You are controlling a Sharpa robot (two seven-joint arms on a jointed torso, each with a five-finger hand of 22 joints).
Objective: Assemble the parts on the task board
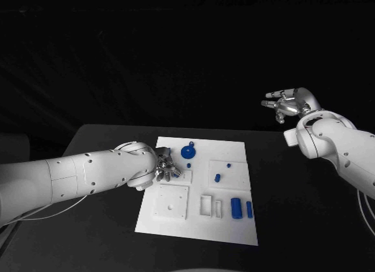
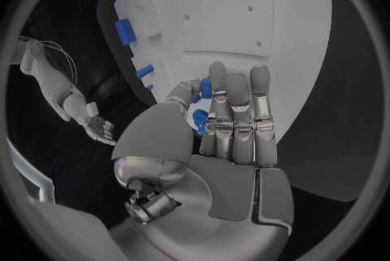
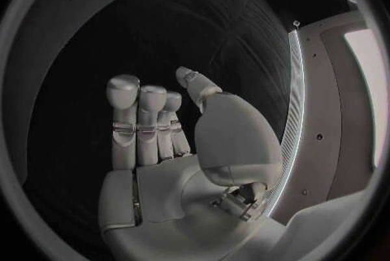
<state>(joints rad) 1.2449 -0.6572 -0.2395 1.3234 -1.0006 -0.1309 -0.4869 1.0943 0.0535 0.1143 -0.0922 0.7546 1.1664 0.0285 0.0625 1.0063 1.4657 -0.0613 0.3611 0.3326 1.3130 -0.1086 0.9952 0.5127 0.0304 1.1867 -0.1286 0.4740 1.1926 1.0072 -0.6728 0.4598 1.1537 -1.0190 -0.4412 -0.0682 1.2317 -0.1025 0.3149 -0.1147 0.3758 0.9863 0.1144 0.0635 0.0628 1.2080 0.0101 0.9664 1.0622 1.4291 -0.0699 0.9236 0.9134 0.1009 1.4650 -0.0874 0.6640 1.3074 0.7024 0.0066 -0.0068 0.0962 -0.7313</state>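
Note:
The white task board (image 1: 237, 153) lies in the middle of the black table. My left hand (image 1: 165, 169) rests low over its left edge, just left of a round blue part (image 1: 188, 152) and a tiny blue piece (image 1: 188, 165). In the left wrist view the left hand (image 2: 236, 124) has straight fingers and its thumb bent inward, and a blue piece (image 2: 200, 119) shows between them; I cannot tell if it is gripped. Two blue cylinders (image 1: 235, 207) lie near the board's front right. My right hand (image 1: 287, 103) is raised far off to the right, open and empty.
Small blue parts (image 1: 217, 178) stand mid-board. A square raised plate (image 1: 171, 201) and white slots (image 1: 212, 205) fill the board's front half. Bare black table (image 1: 310, 226) surrounds the board on all sides.

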